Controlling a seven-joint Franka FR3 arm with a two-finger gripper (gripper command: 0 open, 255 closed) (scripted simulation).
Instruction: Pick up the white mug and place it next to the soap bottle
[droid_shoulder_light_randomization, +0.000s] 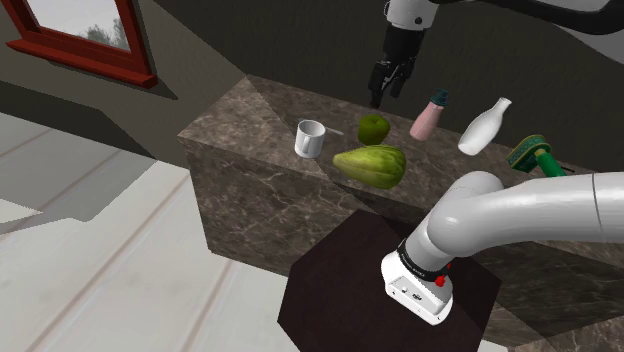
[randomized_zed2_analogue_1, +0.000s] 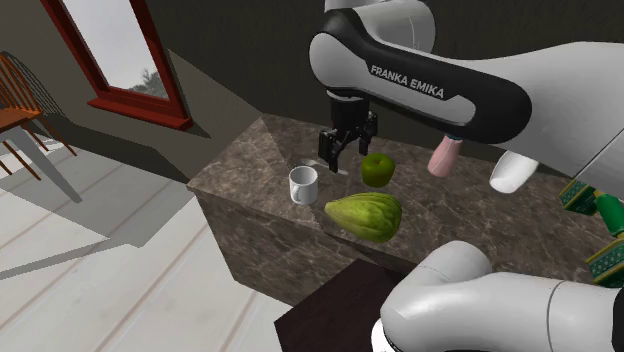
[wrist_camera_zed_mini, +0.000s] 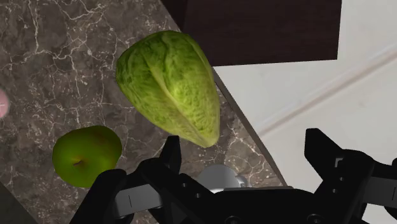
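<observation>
**Operator:** What sits closest to me?

**Spotter:** In the shoulder view, the nearest thing to you is the dark stand (droid_shoulder_light_randomization: 335, 292) with the arm's white base (droid_shoulder_light_randomization: 420, 288) on it. It is pushed up against the dark marbled counter (droid_shoulder_light_randomization: 262, 118).

**Operator:** Take me along the counter from the shoulder view's left.

**Spotter:** First comes your white mug (droid_shoulder_light_randomization: 310, 138) (randomized_zed2_analogue_1: 303, 184), standing mouth up near the left corner. Next is a big ribbed green vegetable (droid_shoulder_light_randomization: 371, 165) (randomized_zed2_analogue_1: 365, 215) lying on its side by the front edge. A green apple (droid_shoulder_light_randomization: 374, 127) (randomized_zed2_analogue_1: 377, 168) sits just behind it. After those you reach a pink bottle (droid_shoulder_light_randomization: 428, 118) (randomized_zed2_analogue_1: 443, 155) with a dark cap, then a white bottle (droid_shoulder_light_randomization: 484, 128) (randomized_zed2_analogue_1: 510, 172). I cannot tell you which of the two holds soap. Last is a green object (droid_shoulder_light_randomization: 530, 153) that I can't make out.

**Operator:** And the hand?

**Spotter:** Your gripper (droid_shoulder_light_randomization: 388, 85) (randomized_zed2_analogue_1: 343, 147) (wrist_camera_zed_mini: 243, 141) hangs above the counter. In the second exterior view it is over the gap between mug and apple. The fingers (wrist_camera_zed_mini: 170, 153) are spread apart and grip nothing. In the wrist view a bit of the mug (wrist_camera_zed_mini: 219, 177) peeks out between them, mostly hidden by the hand's body. The vegetable (wrist_camera_zed_mini: 170, 86) and apple (wrist_camera_zed_mini: 87, 154) lie beyond.

**Operator:** So where is the mug relative to the bottles?

**Spotter:** It is on the counter, well apart from both, with the apple and vegetable between.
</observation>
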